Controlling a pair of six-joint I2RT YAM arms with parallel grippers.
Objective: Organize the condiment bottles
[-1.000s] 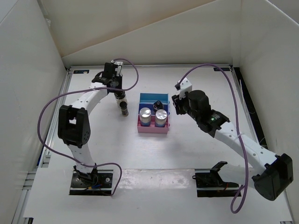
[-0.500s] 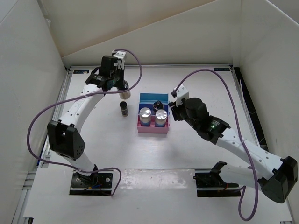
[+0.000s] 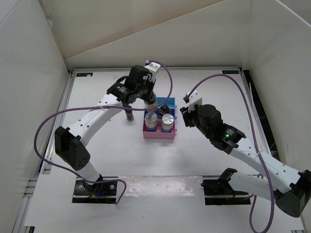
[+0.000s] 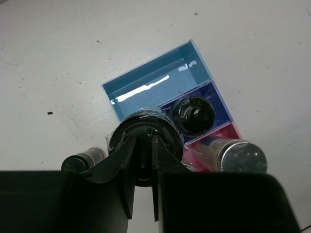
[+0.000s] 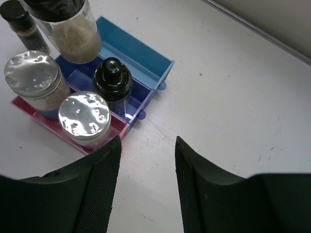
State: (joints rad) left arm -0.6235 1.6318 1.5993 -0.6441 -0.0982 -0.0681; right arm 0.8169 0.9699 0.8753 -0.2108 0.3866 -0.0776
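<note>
Black-capped, clear-bodied, filled with pale beige grains: the beige-filled bottle [image 5: 70, 36], pinched at its cap by the left gripper [image 4: 143, 145], closed hard on it with one finger on either side. Hangs upright over the left end of the stepped rack [image 3: 159, 134], above the dark blue middle step and the edge of the light blue back step. Its base floats clear of the rack.

Just beside it, at the right end of the same dark blue step: a black-topped bottle [image 5: 112, 80], upright, with a small knob on its cap. One step down, in the pink front step: a left silver-topped bottle [image 3: 151, 119] and a right silver-topped bottle [image 3: 167, 120], upright, side by side, shiny lids bright, pale bodies behind the pink wall.

Off the rack, on the white table [image 5: 233, 87] just to its left: a small dark bottle [image 3: 129, 115], upright, apart from the rack, close by the left arm in the overhead view.

On the other side, near the rack's right end without touching it: the right gripper [image 5: 146, 141], fingers parted partway, gripping nothing, only bare table between them. Faces the rack from well above the table.
</note>
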